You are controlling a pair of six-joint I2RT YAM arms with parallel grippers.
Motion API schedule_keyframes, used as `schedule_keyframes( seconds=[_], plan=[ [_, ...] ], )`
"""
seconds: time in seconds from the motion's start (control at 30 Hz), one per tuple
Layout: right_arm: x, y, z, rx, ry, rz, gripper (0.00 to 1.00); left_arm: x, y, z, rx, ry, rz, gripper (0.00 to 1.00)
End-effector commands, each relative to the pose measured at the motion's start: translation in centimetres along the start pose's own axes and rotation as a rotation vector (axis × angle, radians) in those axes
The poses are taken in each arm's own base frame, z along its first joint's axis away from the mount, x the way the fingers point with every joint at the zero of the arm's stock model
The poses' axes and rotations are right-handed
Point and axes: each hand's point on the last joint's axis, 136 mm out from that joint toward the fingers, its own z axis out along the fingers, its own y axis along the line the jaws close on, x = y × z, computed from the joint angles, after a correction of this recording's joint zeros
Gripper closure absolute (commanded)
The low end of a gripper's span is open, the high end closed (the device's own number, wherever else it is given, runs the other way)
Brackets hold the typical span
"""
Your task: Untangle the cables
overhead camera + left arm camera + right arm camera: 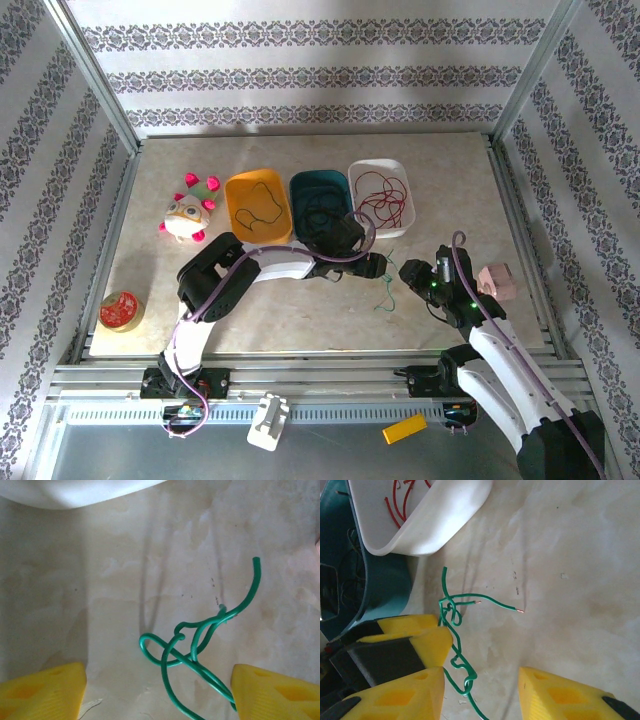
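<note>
At six o'clock from the white tray, left gripper and right gripper, both open, straddle the green cable.

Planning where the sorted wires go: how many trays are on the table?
3, in a row across the table: an orange tray on the left, a teal tray in the middle, a white tray on the right. None seems hidden.
</note>
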Motion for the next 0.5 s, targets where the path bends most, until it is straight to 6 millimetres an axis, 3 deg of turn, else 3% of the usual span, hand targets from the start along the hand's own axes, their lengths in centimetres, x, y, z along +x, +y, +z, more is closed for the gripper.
schedule_keyframes(
  seconds=[0.0, 0.07, 0.4, 0.47],
  plan=[
    [0.9, -0.8, 0.0, 0.016, 0.036, 0.005, 0.57, 1.9, 0.1, 1.3, -0.025, 0.069, -0.014, 0.32],
    [1.0, -0.8, 0.0, 0.025, 0.042, 0.0, 0.57, 2.1, 0.0, 1.6, -0.02, 0.081, -0.015, 0.39],
    [0.9, -0.9, 0.0, 0.038, 0.047, -0.007, 0.56, 2.1, -0.7, 2.2, 0.012, 0.096, -0.01, 0.94],
    [1.2, -0.9, 0.1, 0.037, 0.063, -0.012, 0.56, 2.0, -0.8, 1.9, 0.02, 0.084, -0.004, 1.0]
  ],
)
